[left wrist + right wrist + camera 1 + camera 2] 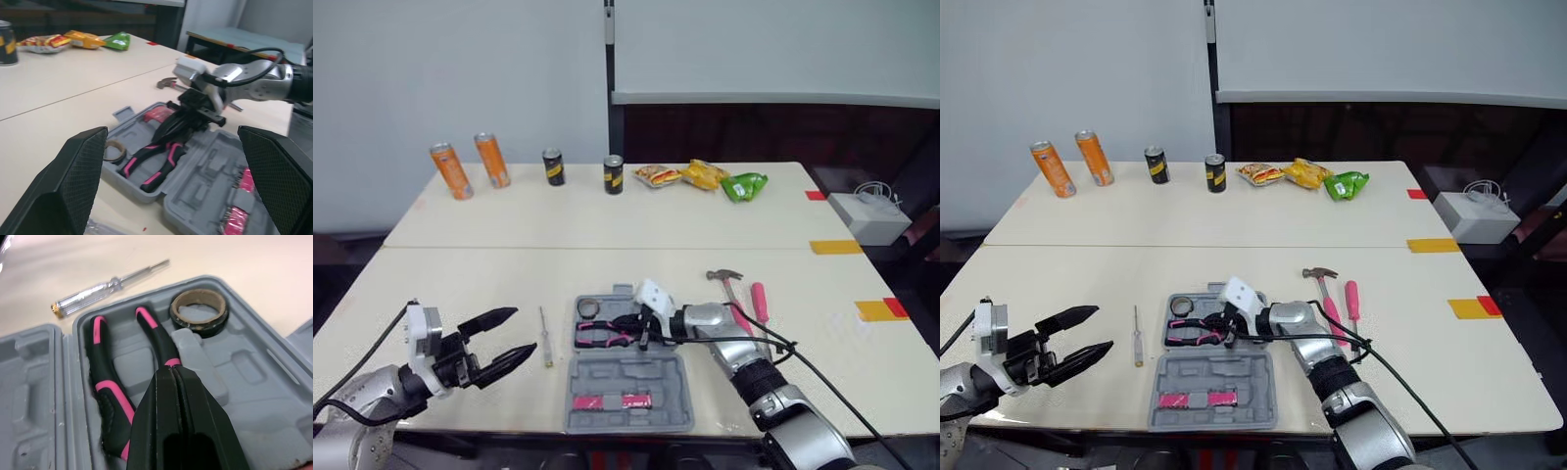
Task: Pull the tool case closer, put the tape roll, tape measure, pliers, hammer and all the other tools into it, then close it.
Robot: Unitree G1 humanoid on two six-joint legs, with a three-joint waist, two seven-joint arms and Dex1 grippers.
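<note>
Table [607, 225]: open tool case [626, 387].
Pliers [110, 391]: in it, handles toward my left.
Right gripper [173, 369]: clenched at their head.
Left gripper [521, 333]: spread, empty.

The tool case [626, 377] is grey, with pink pieces [612, 401] in its near half. The pliers [105, 382] are black with pink bands, and the tape roll [199, 308] is dark brown. The screwdriver [545, 338] has a clear handle, the hammer [723, 276] a pink one. Along the cream tabletop's [558, 225] far edge stand two orange cans [450, 171] and two black-and-yellow cans [614, 174]. The left gripper [524, 330] has black, cross-hatched fingers [73, 186].
</note>
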